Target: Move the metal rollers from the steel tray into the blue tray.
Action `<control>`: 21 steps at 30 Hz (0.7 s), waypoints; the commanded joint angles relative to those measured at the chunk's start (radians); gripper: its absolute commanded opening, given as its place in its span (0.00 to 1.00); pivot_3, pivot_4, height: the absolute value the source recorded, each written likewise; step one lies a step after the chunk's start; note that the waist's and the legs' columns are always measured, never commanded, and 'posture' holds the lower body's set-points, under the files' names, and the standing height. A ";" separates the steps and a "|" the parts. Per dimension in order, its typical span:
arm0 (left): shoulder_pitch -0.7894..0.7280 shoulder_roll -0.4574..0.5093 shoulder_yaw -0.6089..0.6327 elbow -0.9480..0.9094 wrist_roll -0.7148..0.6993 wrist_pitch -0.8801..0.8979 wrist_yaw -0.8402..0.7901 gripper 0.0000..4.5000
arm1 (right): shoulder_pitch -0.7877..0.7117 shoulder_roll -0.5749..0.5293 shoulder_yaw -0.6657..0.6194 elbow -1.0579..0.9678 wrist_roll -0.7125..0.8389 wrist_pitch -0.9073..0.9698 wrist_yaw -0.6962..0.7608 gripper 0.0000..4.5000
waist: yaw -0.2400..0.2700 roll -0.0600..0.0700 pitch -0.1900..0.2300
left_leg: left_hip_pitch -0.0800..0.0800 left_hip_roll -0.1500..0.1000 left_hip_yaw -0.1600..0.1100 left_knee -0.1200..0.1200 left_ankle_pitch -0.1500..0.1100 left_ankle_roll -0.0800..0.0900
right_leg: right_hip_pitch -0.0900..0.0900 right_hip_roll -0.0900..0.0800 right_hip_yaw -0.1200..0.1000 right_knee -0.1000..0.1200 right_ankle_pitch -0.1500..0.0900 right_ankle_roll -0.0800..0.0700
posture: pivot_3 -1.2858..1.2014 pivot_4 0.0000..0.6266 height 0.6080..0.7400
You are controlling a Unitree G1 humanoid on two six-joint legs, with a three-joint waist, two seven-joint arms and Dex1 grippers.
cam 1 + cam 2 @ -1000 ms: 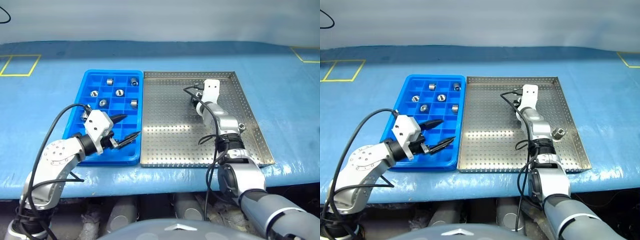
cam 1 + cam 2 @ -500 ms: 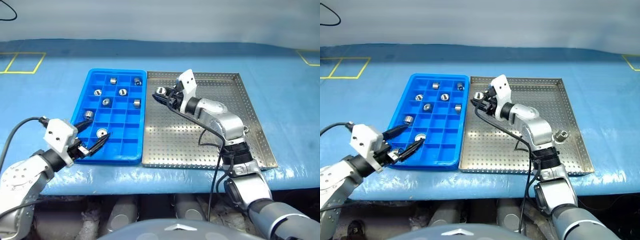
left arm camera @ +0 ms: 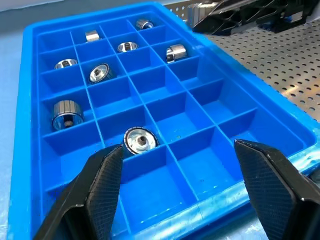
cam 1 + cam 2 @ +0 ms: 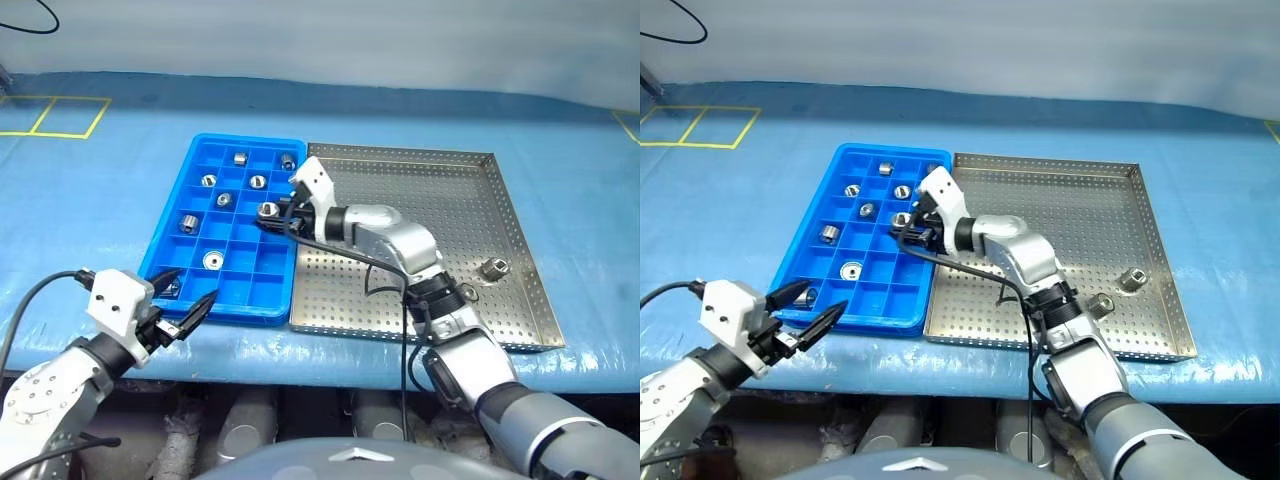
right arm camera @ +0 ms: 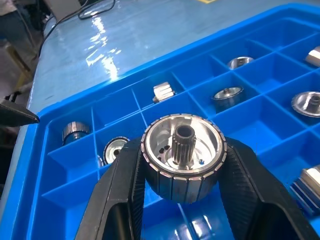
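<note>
Right wrist view: your right gripper was clenched on a metal roller, holding it above the compartments of the blue tray. A second earlier that gripper was deep in the steel tray; it had since swung across the shared rim, carrying the roller over the right-hand column of cells. That put you at the placing step, with only the release outstanding. Your left gripper had drawn back to the near edge of the blue tray, jaws released and empty. Nine rollers already sat in cells. Two remaining rollers still lay in the steel tray's right part, so another trip appeared necessary.
</note>
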 commanded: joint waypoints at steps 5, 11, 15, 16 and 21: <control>0.030 -0.009 -0.030 -0.057 0.045 -0.034 0.032 0.86 | -0.075 0.087 -0.009 0.119 -0.032 -0.097 -0.001 0.38 | 0.006 0.000 0.000 | 0.000 0.000 -0.001 -0.001 0.001 -0.001 | 0.000 0.000 -0.001 0.000 0.000 -0.001 | 0.58 0.24 1.00; 0.048 -0.013 -0.027 -0.066 0.047 -0.044 0.040 0.86 | -0.103 0.125 -0.016 0.187 -0.053 -0.130 -0.004 0.38 | 0.008 0.001 0.000 | 0.000 0.000 -0.004 -0.002 0.001 -0.003 | 0.000 0.000 -0.003 0.000 -0.003 -0.004 | 0.59 0.24 1.00; 0.051 -0.015 -0.024 -0.069 0.050 -0.046 0.043 0.86 | -0.127 0.141 -0.030 0.251 -0.061 -0.152 -0.004 0.38 | 0.009 0.001 0.000 | 0.000 0.000 -0.007 -0.004 0.002 -0.004 | 0.000 0.000 -0.005 0.001 -0.003 -0.005 | 0.59 0.24 1.00; 0.051 -0.015 -0.025 -0.070 0.051 -0.046 0.043 0.86 | -0.134 0.145 -0.037 0.269 -0.061 -0.155 -0.007 0.38 | 0.008 0.001 0.001 | 0.000 0.000 -0.007 -0.004 0.002 -0.004 | 0.000 0.000 -0.005 0.001 -0.003 -0.005 | 0.59 0.24 1.00; 0.050 -0.016 -0.024 -0.071 0.055 -0.050 0.045 0.86 | -0.156 0.157 -0.057 0.331 -0.075 -0.176 -0.015 0.54 | 0.009 0.001 0.001 | 0.000 0.000 -0.010 -0.005 0.003 -0.006 | 0.000 0.001 -0.007 0.001 -0.004 -0.006 | 0.59 0.24 1.00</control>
